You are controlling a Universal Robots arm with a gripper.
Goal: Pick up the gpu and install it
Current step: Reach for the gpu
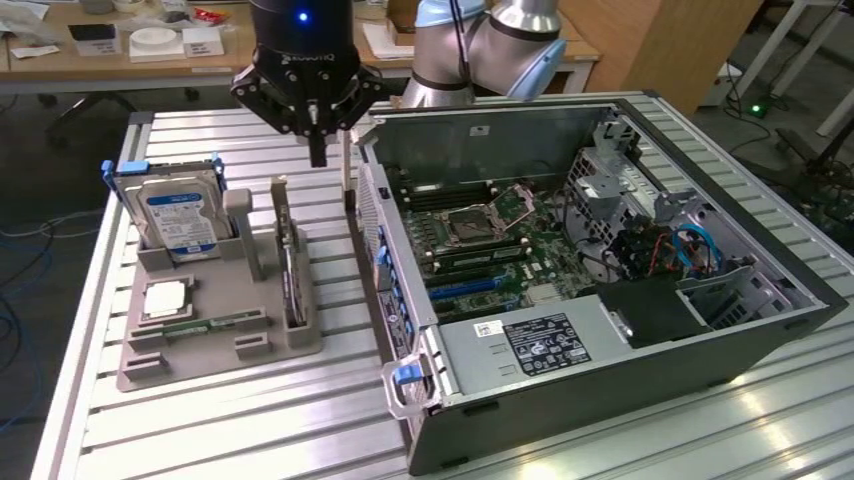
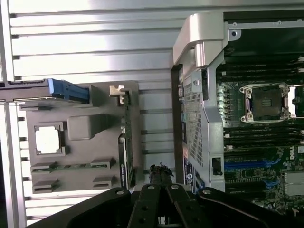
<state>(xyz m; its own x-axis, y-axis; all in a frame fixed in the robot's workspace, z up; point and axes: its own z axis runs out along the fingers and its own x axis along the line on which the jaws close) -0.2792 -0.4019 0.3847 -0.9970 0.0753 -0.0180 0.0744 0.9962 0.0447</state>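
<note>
The gpu (image 1: 288, 262) stands on its long edge in a slot of the grey holder (image 1: 200, 355), with its silver bracket at the far end. In the wrist view the gpu (image 2: 125, 145) shows as a thin dark strip along the holder's (image 2: 80, 128) edge. My gripper (image 1: 318, 152) hangs above the table, to the right of the gpu, in the gap between the holder and the open computer case (image 1: 441, 400). Its fingers are shut together with nothing between them. In the wrist view the gripper (image 2: 160, 170) points down over the bare slats beside the gpu.
A silver hard drive with a blue label (image 1: 179, 215) stands in the holder, with a processor chip (image 1: 163, 298) and a narrow green memory stick (image 1: 203, 324) lying in front of it. The case's motherboard (image 1: 494, 240) lies exposed. The slatted metal table (image 1: 267, 430) carries everything.
</note>
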